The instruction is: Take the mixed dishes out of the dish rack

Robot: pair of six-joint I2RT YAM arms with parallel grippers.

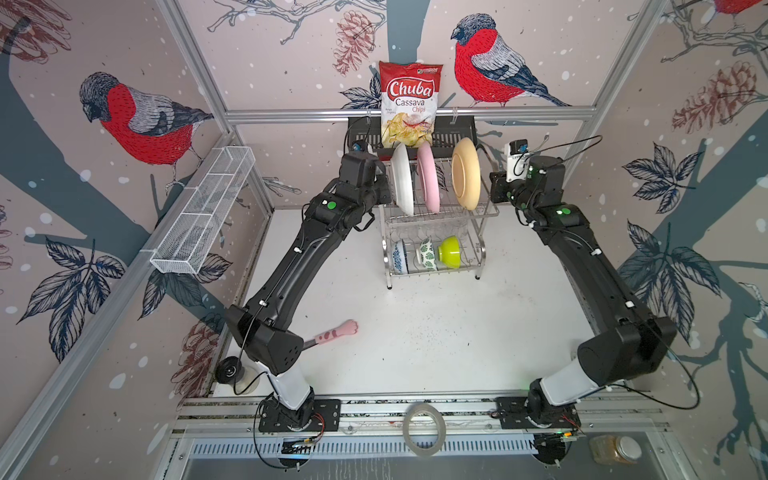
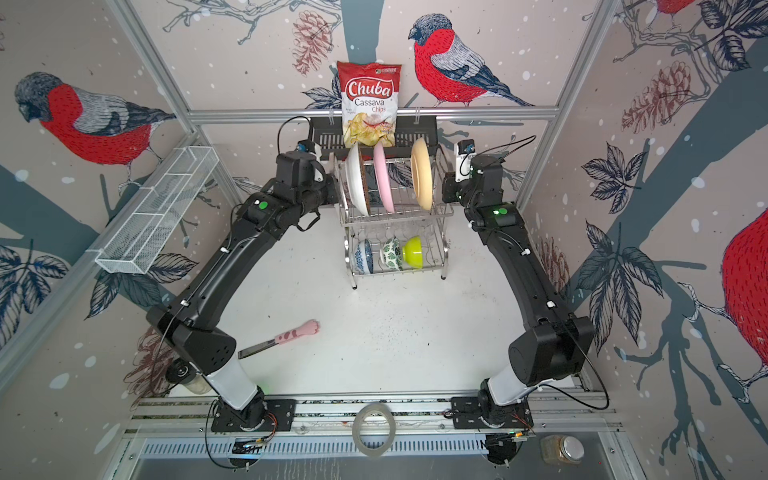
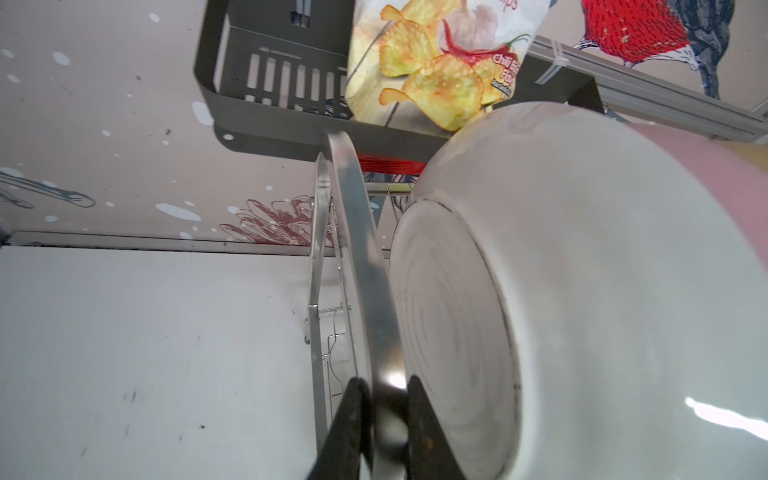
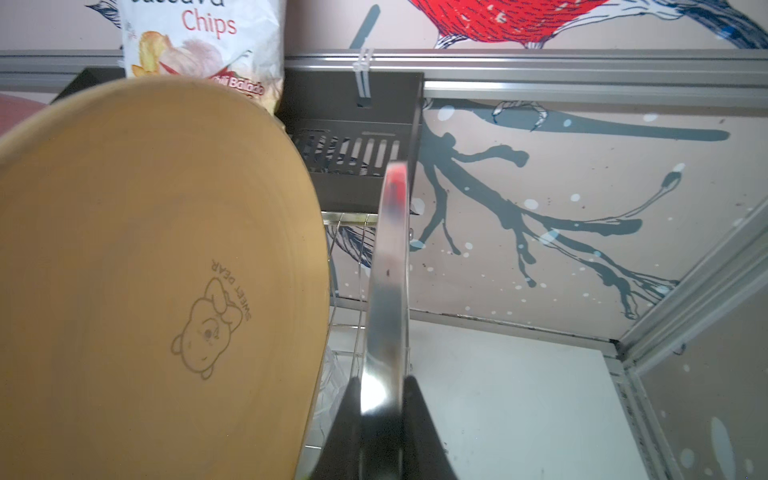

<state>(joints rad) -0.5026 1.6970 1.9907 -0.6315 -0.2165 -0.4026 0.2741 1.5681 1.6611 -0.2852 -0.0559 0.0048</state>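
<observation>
Left fingers (image 3: 349, 428) pinch the left handle (image 3: 353, 232) of the dish rack (image 1: 457, 217). It stands near the worktop's (image 1: 415, 340) back edge, with white plate (image 1: 402, 178), pink plate (image 1: 429, 178) and tan plate (image 1: 466, 174) upright on top. Right fingers (image 4: 419, 419) pinch the right handle (image 4: 388, 270). An uneven pull might tilt it and spill them.

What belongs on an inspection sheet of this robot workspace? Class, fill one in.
Surface: white tabletop, dark specks.
Job's things: dish rack; white plate, pink plate, tan plate upright on top; blue-floral bowl, green-leaf bowl, lime bowl below.
Clutter: cat-paw utensil on tabletop; tape roll, jar at front; chips bag in black basket.
Grippers: left gripper, right gripper each shut on an arched handle of the dish rack.
Cables: black cable loops off right arm, clear of rack.
Surroundings: bird-print walls; white mesh basket on left wall.
</observation>
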